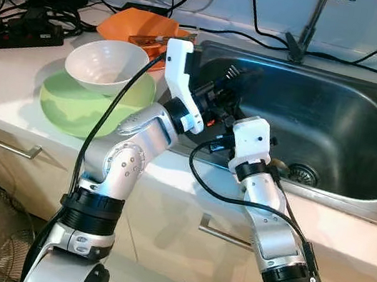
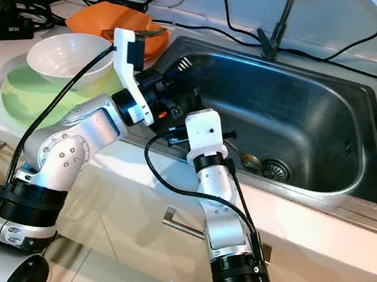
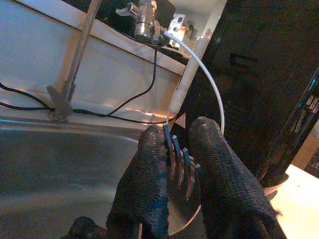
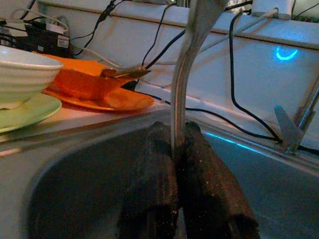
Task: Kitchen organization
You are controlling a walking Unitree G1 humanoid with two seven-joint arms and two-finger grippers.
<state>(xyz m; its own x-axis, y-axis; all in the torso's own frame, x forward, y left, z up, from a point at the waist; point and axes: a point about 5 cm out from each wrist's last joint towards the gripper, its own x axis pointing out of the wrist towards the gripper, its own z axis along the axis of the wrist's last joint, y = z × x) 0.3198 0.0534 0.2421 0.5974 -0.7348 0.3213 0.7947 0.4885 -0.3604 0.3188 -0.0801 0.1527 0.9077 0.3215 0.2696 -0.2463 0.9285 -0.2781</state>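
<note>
A: Where was the fork [image 3: 180, 164], and which claw had it?

B: Over the near-left part of the sink [image 1: 368, 106]. The left gripper [image 3: 182, 174] was clenched on its tined end, and the right gripper [image 4: 178, 164] was clamped on the handle.

A: How did its long axis lie?

B: From one claw to the other, both arms equally near. Judged from this, the coming move turns on which claw lets go; the plates [image 1: 79, 104] lay toward the left arm.
</note>
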